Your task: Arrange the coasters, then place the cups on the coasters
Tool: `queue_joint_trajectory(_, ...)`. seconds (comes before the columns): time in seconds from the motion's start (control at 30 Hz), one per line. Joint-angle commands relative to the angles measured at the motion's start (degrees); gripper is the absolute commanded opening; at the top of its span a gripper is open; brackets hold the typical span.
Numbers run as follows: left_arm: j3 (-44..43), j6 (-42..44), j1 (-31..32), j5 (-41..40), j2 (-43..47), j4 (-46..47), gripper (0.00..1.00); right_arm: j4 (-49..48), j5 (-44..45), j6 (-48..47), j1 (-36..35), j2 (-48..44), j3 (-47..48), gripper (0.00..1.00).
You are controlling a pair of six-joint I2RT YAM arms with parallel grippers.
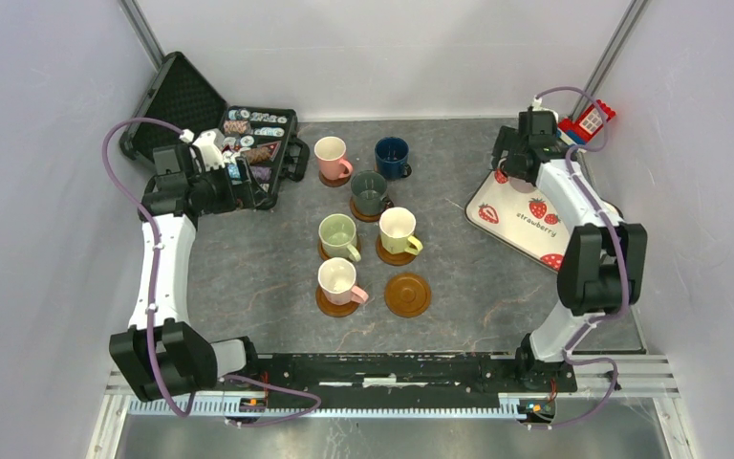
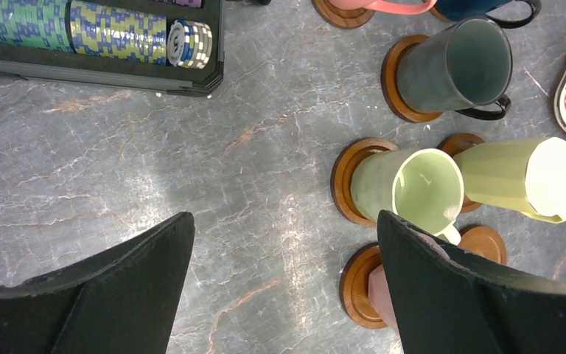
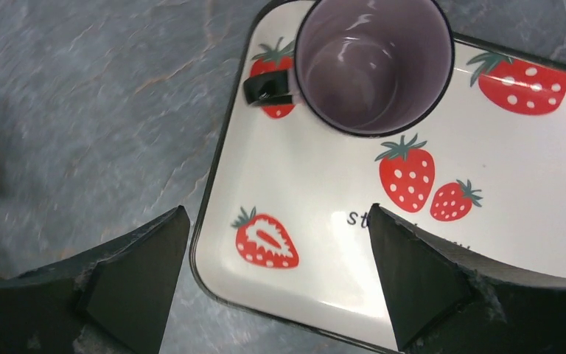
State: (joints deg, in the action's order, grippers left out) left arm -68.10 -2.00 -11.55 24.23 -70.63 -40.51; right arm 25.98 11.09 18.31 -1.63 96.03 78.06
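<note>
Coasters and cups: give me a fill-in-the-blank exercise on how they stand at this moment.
1. Of the cups, ____ stand on coasters.
2. The mauve-grey cup stands on a white tray printed with ____.
3. The right gripper above that tray has its jaws ____.
4. One coaster holds ____ cup.

Missing words: six; strawberries; open; no.
</note>
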Motion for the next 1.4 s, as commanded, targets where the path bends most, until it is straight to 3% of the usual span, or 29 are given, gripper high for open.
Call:
queue_joint_trajectory(0.0, -3.2, 4.26, -0.27, -1.38, -1.5, 0.34, 1.0, -1.62, 10.56, 10.72, -0.04, 4.83, 7.05, 0.98)
queue_joint_trajectory(0.33, -3.36, 5.52, -0.31, -2.58, -5.0, 0.41, 1.0, -1.11, 15.14, 13.94, -0.12, 15.35, 15.85, 0.98)
queue_joint_trajectory(0.7, -4.21, 5.65, -0.3, -3.75, -7.98, 0.52, 1.0, -1.8, 21.65, 10.53, -0.22, 21.92, 19.86, 0.98)
queue_joint_trajectory(0.83, -4.68, 5.56, -0.27, -3.62, -8.85, 0.57, 1.0, -2.39, 20.5, 6.7, 0.04, 22.71, 19.86, 0.82)
queue_joint_trajectory(0.93, -4.85, 5.69, -0.31, -3.44, -8.84, 0.53, 1.0, -1.2, 18.68, 4.05, 0.39, 21.9, 19.42, 0.79)
queue_joint_trajectory(1.23, -4.99, 5.78, -0.31, -2.1, -8.62, 0.52, 1.0, 5.44, 14.96, -7.35, 1.3, 20.51, 20.0, 0.95)
queue_joint_trajectory(1.37, -4.53, 6.25, -0.34, -2.08, -7.6, 0.52, 1.0, 6.89, 11.87, -12.64, 3.98, 19.62, 18.98, 0.98)
